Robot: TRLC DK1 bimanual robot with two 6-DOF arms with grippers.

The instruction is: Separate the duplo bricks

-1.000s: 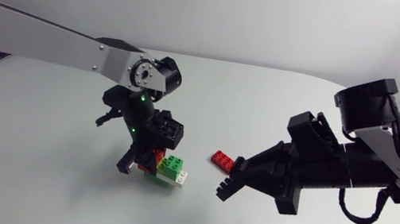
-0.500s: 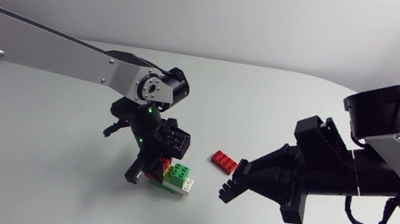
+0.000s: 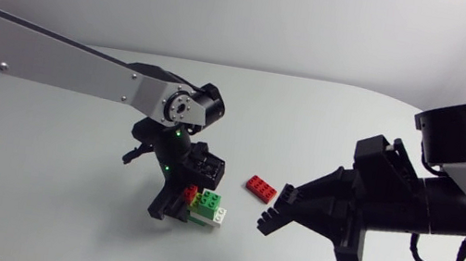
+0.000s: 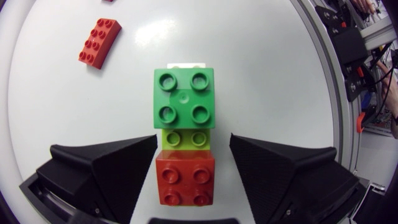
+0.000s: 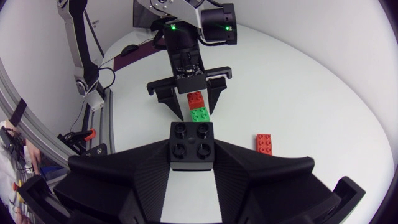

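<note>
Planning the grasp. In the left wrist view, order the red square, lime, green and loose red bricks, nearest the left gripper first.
1. Red square brick, inside the left gripper.
2. Lime brick, just ahead.
3. Green brick, beyond it.
4. Loose red brick, farthest, aside.

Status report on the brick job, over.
Left gripper open, straddling stack. Right gripper shut on black brick. Stack not yet split. Loose red brick lies apart, not in the way.
</note>
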